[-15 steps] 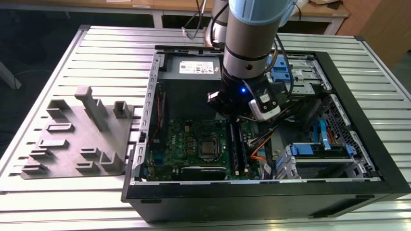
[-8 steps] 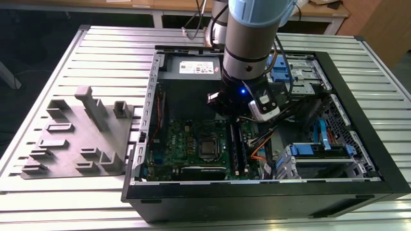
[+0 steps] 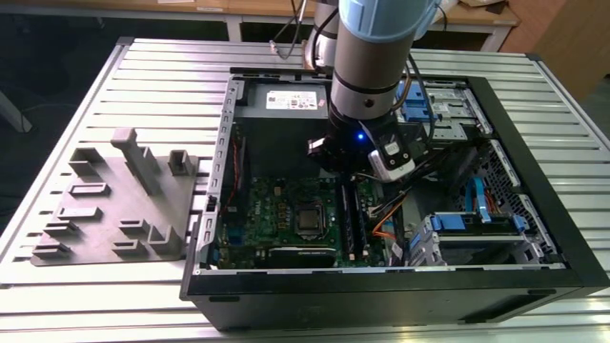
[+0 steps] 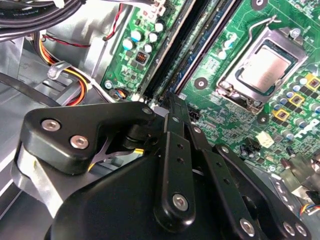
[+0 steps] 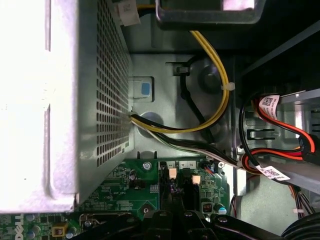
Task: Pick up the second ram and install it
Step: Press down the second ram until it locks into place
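Only second wrist view: gripper (image 4: 172, 107) at RAM slots (image 4: 192, 47)

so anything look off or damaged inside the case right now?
Nothing stands out. The gripper sits low over the black memory slots on the motherboard. The CPU socket looks intact, and the cables beside the power supply are tied and out of the way.

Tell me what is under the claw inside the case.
Under the claw lie the motherboard and its long black slots, beside the CPU socket. The claw's linkage covers the slots' near ends; it holds no ram.
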Available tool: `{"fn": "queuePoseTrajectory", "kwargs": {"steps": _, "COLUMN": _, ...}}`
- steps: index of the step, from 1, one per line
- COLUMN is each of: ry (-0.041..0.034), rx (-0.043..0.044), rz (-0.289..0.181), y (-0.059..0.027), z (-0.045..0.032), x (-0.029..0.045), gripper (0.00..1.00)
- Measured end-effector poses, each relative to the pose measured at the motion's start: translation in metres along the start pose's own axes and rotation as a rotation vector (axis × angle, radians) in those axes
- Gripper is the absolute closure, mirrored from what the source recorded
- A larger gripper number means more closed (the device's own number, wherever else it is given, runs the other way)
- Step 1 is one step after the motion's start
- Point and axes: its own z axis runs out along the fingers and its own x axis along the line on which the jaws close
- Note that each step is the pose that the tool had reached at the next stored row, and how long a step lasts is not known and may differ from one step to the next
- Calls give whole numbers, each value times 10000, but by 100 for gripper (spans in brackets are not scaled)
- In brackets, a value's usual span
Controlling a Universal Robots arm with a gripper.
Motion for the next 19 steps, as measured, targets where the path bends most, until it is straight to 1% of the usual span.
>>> {"fn": "queuePoseTrajectory", "kwargs": {"steps": 19, "ry": 2, "rx": 1, "rz": 0, "y": -2, "z": 40, "x": 2, "gripper": 93}}
